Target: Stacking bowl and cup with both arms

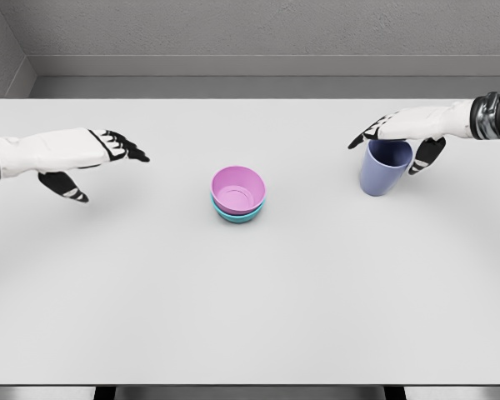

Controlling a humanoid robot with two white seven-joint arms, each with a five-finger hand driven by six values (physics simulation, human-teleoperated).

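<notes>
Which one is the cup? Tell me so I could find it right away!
Look at the white table, then go to its right side, where the right hand reaches in. The cup stands there: tall and bluish-purple, unlike the low pink bowl nested in a teal bowl mid-table.

A glossy pink bowl (238, 189) sits nested upright in a teal bowl (237, 214); right of them, a periwinkle plastic cup (384, 167) stands upright.

Smooth matt table (250, 317); bowls (238, 193) and cup (384, 167) look plastic
</notes>
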